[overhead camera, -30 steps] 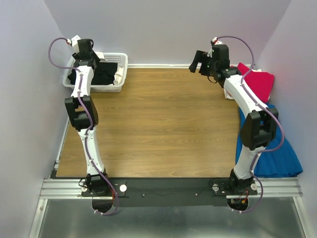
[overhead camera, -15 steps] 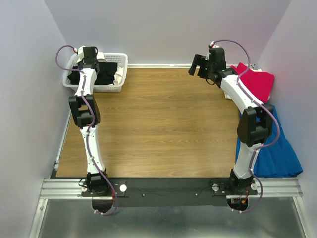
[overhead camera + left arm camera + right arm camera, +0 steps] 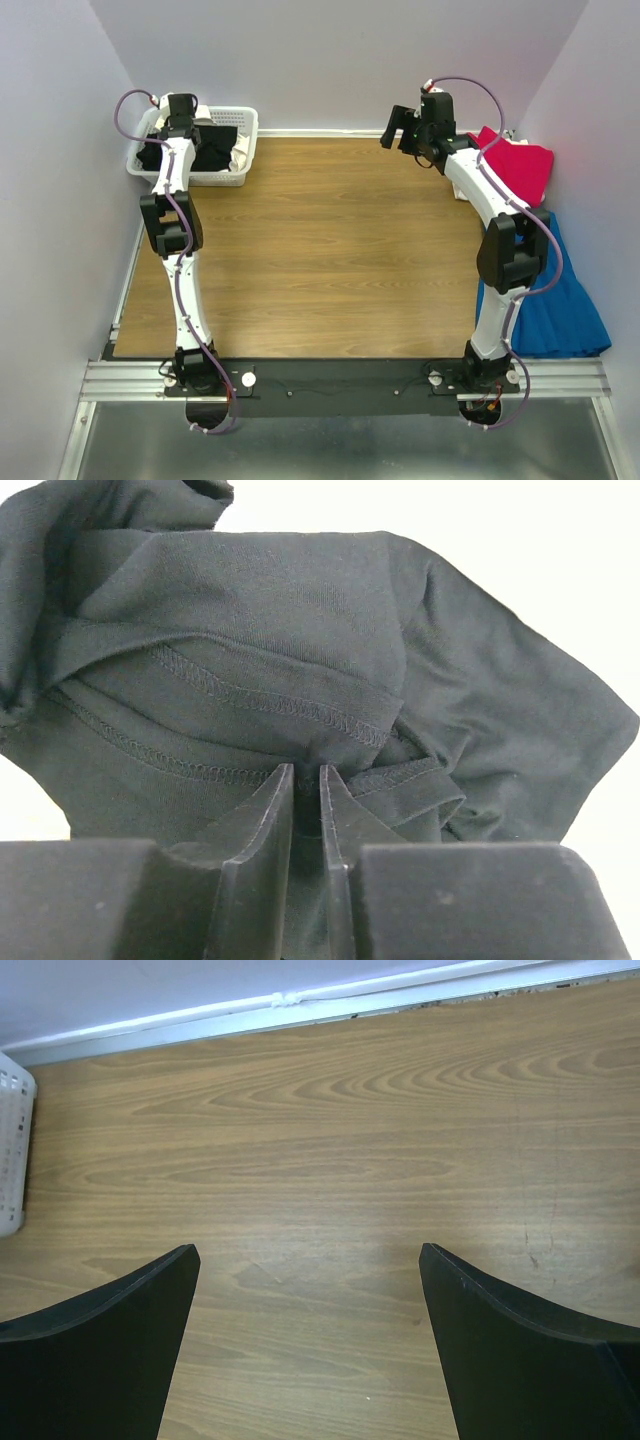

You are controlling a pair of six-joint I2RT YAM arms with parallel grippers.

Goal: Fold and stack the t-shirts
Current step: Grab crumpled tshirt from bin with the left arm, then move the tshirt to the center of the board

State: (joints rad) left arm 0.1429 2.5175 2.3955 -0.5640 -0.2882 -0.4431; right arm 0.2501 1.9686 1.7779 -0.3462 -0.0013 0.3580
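A black t-shirt (image 3: 212, 146) lies bunched in the white lattice basket (image 3: 246, 128) at the far left; its print is hidden. My left gripper (image 3: 176, 128) reaches into the basket, and in the left wrist view it (image 3: 306, 776) is shut on a stitched fold of the black t-shirt (image 3: 300, 660). A crimson red t-shirt (image 3: 525, 165) lies folded at the far right edge. My right gripper (image 3: 397, 122) is open and empty above the far right of the table; in the right wrist view it (image 3: 308, 1252) hovers over bare wood. A bit of cream-white cloth (image 3: 238, 158) shows in the basket.
A blue cloth (image 3: 560, 300) lies along the table's right edge. The wooden table (image 3: 320, 250) stretches between the two arms. White walls close in the back and both sides. The basket's corner shows at the left edge of the right wrist view (image 3: 10, 1150).
My left gripper has moved deeper into the basket over the black shirt. My right gripper has held almost still.
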